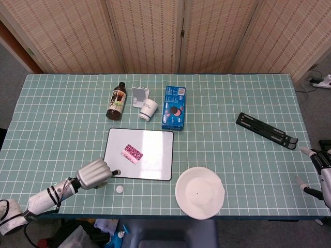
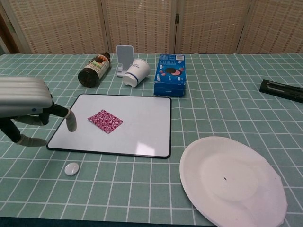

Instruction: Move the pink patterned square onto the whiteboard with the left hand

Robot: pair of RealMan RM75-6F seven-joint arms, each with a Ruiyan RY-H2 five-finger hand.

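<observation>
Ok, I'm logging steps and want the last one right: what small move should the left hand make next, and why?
Probably just draw the left hand clear toward the table edge. The pink patterned square already lies flat on the whiteboard, and the hand holds nothing, its fingers apart beside the board's near left corner.

Green-checked table (image 1: pixel 232 155): whiteboard (image 1: pixel 155 165), paper plate (image 1: pixel 199 192), bottle (image 1: pixel 116 101), blue box (image 1: pixel 174 107).

Pink patterned square (image 1: pixel 133 154) on whiteboard (image 1: pixel 155 165); left hand (image 1: pixel 93 173) beside whiteboard's near-left corner.
</observation>
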